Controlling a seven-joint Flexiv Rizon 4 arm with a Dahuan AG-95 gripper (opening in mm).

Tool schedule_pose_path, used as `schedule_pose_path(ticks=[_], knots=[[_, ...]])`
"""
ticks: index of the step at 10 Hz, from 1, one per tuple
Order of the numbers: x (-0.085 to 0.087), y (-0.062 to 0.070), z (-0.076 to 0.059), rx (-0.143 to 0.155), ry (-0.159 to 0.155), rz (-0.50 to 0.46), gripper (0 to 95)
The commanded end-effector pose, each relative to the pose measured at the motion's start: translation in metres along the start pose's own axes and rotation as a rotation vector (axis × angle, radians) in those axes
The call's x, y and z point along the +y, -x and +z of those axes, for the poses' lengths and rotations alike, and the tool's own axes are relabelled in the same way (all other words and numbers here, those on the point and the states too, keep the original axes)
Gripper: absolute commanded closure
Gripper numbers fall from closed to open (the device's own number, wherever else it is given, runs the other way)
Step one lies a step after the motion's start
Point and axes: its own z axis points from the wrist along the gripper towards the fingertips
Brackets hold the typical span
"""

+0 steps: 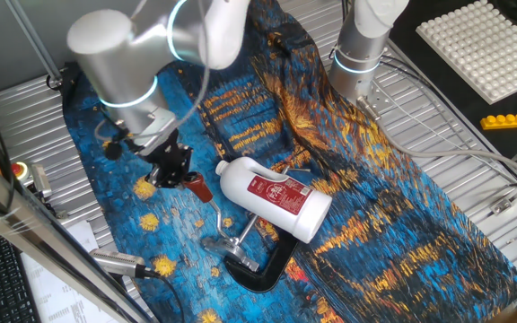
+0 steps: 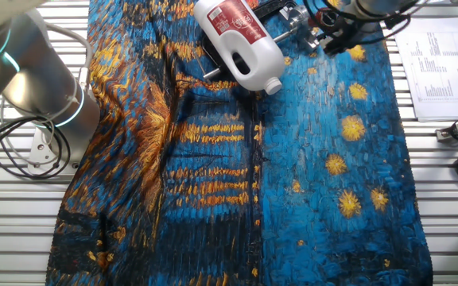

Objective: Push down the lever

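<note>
The lever (image 1: 206, 199) rises from the black clamp (image 1: 263, 266), its dark-red end just left of the white bottle (image 1: 275, 197). The gripper (image 1: 170, 172) sits right at that end, probably to press it down; whether its fingers are apart, I cannot tell.

One fixed view high, angled, near the white bottle (image 1: 275, 198), the other opposite, overhead, both sharing the blue cloth (image 2: 308, 183).

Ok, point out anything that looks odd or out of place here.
The white bottle lies on its side across the black clamp instead of standing. The cloth is bunched into ridges. No spill shows.
</note>
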Motion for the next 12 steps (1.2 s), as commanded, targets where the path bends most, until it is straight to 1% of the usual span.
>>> schedule_pose_path(ticks=[1,3,4,5,6,7,8,9,11,12], knots=[[0.0,-0.001,0.0,-0.024,-0.03,0.025,95.0],[0.0,-0.001,0.0,-0.03,-0.032,0.013,95.0],[0.0,-0.001,0.0,-0.049,-0.039,-0.002,95.0],[0.0,-0.001,0.0,-0.096,-0.047,-0.012,95.0],[0.0,-0.001,0.0,-0.118,-0.055,-0.026,95.0],[0.0,-0.001,0.0,-0.124,-0.056,-0.032,95.0],[-0.004,0.002,0.0,-0.159,-0.06,-0.068,95.0],[-0.006,0.005,0.0,-0.178,-0.062,-0.082,95.0],[-0.012,0.011,-0.003,-0.19,-0.051,-0.098,95.0],[-0.012,0.012,-0.003,-0.193,-0.051,-0.1,95.0]])
